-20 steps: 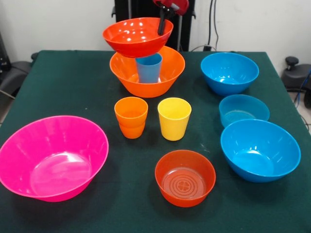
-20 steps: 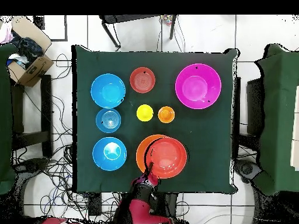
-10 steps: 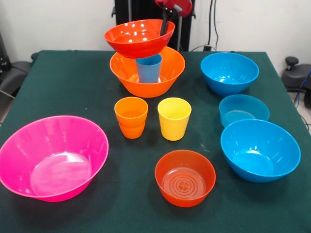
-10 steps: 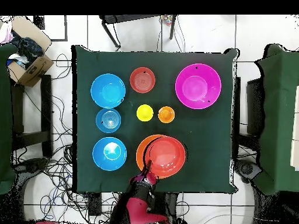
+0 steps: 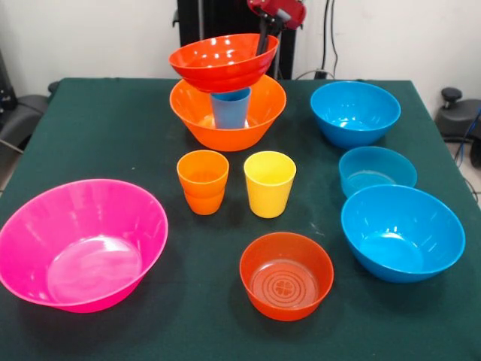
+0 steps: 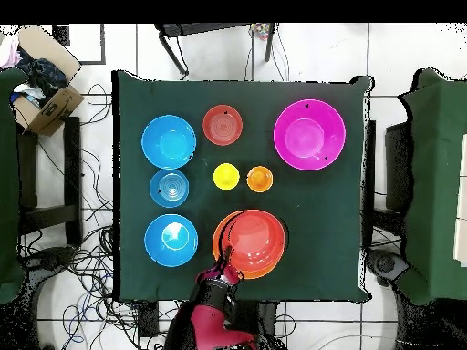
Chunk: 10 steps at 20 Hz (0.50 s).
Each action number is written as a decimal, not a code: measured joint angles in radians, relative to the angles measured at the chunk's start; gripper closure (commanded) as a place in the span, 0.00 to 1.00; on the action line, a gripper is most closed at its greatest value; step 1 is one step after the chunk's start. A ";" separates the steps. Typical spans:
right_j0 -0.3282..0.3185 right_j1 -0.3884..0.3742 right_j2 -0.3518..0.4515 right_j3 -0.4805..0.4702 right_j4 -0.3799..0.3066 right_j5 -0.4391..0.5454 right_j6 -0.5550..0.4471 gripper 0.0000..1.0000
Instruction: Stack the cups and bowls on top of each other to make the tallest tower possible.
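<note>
The gripper (image 5: 264,39) is clamped on the rim of a red-orange bowl (image 5: 222,62), held above the blue cup (image 5: 230,107) standing inside the orange bowl (image 5: 228,120), at 12 o'clock on the green surface (image 5: 113,143).

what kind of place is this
Probably a robotics lab or test room: a green-covered table on a tiled floor strewn with cables, the robot arm at one edge, and a cardboard box of odds and ends beside it.
</note>
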 measured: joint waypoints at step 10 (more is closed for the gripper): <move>0.030 0.012 -0.012 -0.014 0.010 0.000 0.013 1.00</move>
